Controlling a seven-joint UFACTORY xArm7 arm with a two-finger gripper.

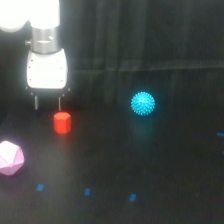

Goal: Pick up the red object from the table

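The red object (62, 122), a small bright red-orange short cylinder, stands upright on the black table (150, 175) at the exterior view's left. My gripper (47, 102) hangs from a white arm just above and slightly to the left of it. Its two thin grey fingers (36, 101) point down, spread apart and open, with nothing between them. The fingertips end a little above the cylinder's top, apart from it.
A cyan spiky ball (143, 103) rests right of centre. A pink faceted polyhedron (10, 158) lies at the left edge, nearer the camera than the cylinder. Small blue marks (87, 191) dot the table's front. A dark curtain hangs behind.
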